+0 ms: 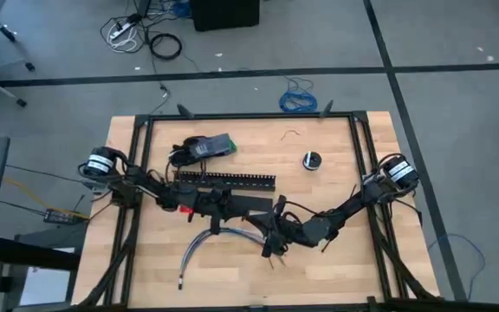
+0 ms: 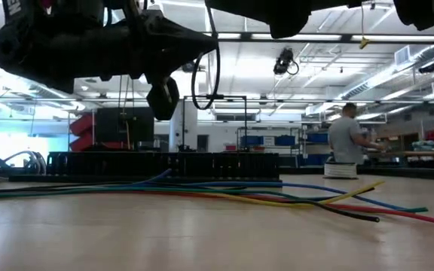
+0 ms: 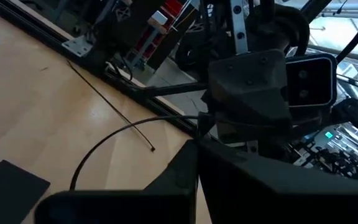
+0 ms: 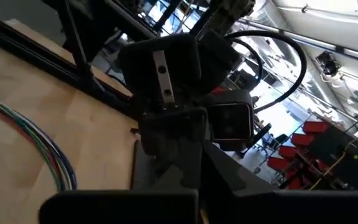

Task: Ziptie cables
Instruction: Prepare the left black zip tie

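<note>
Cables [image 1: 206, 245] arc on the table just in front of the slotted channel [image 1: 226, 179], near my grippers; left gripper [image 1: 217, 211] is nearer. Both hands, including right gripper [image 1: 275, 232], look closed.

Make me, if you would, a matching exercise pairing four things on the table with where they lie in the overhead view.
Things:
1. cables
2. black slotted channel
3. small round object
4. curled wire scrap

Places in the high view:
A. alone, right of the channel's end
B. nearest the table's top rail
C. curving through the lower-left part of the table
D. lying straight across the middle, just above both arms

Pairs: 1-C, 2-D, 3-A, 4-B
</note>
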Tool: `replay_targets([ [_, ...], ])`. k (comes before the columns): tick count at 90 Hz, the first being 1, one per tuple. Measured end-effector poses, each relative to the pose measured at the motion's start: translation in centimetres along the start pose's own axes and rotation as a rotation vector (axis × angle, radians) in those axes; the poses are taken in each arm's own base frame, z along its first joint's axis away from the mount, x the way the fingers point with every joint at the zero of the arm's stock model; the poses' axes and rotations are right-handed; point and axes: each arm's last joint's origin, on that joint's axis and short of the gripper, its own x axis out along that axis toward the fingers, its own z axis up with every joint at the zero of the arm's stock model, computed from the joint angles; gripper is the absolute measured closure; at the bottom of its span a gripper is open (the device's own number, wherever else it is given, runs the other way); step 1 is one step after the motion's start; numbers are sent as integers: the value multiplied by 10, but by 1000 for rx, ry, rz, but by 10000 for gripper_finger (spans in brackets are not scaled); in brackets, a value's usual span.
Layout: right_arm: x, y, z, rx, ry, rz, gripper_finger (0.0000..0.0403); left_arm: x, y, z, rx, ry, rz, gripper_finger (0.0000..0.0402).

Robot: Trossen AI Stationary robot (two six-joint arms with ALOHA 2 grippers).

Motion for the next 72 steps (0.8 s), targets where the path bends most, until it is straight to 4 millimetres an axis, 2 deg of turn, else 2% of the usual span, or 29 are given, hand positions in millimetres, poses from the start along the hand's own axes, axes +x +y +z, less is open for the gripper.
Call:
replay_targets([
  [50, 0, 0, 0, -4, -3, 4, 403, 0, -1, 1, 25, 4, -26, 399],
  [72, -3, 0, -1, -28, 76, -74, 403, 0, -2, 0, 20, 34, -64, 362],
])
